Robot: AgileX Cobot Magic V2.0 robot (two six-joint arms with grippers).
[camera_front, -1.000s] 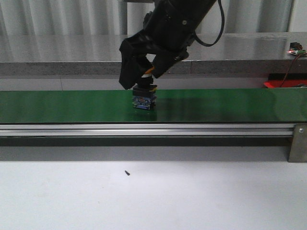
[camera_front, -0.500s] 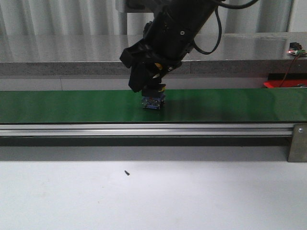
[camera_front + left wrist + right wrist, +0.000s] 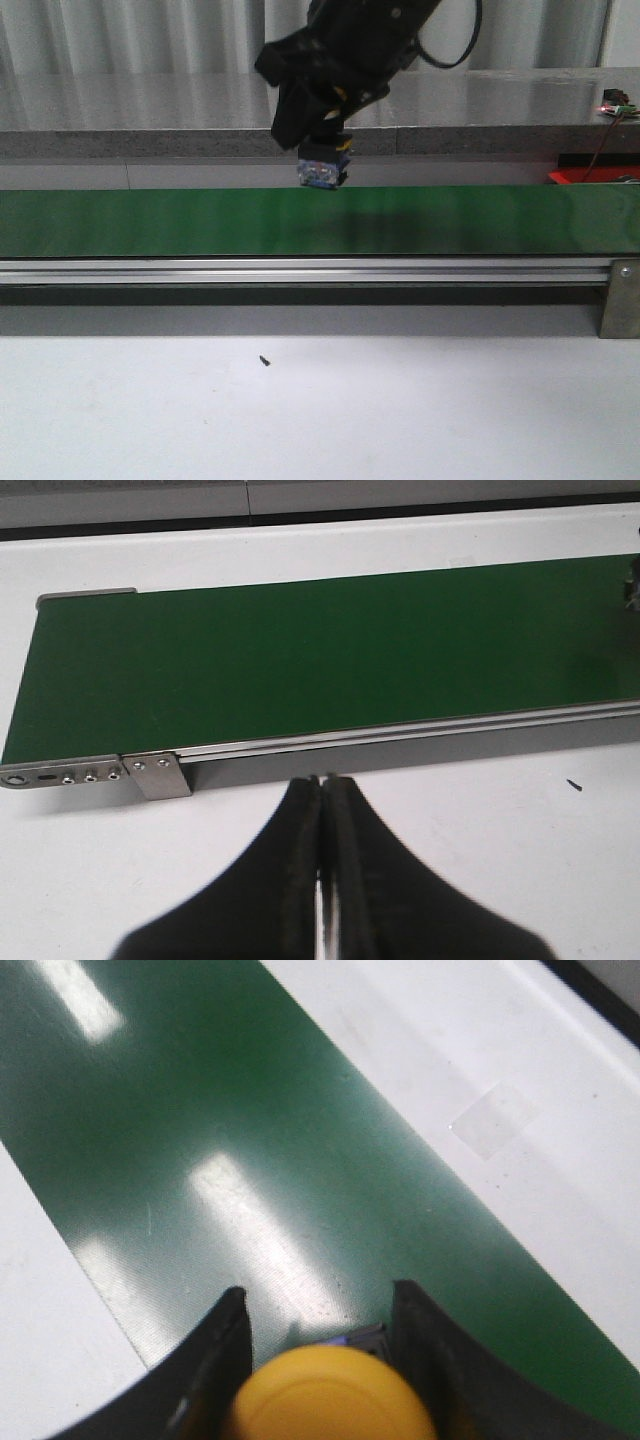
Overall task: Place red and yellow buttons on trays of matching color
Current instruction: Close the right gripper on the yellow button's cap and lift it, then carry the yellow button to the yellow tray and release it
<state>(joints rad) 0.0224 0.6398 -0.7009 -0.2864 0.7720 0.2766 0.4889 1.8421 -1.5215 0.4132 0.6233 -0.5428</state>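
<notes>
while clamped between the two black fingers of the right gripper (image 3: 322,150), hangs a yellow-capped push button with a dark blue block body (image 3: 323,172), lifted clear above the long green conveyor belt (image 3: 150,220), not touching it. seen from the right wrist view as a round yellow cap (image 3: 330,1392) filling the gap between the fingers (image 3: 215,1365), both pressed on its sides, belt far underneath. far on the right side of the front view, behind the belt, shows only a thin sliver of flat bright red tray (image 3: 590,176), well apart from the button. left gripper (image 3: 322,810) fully closed, fingers together, holding nothing, above the white table (image 3: 500,820) just beside the belt's metal rail (image 3: 400,737).
</notes>
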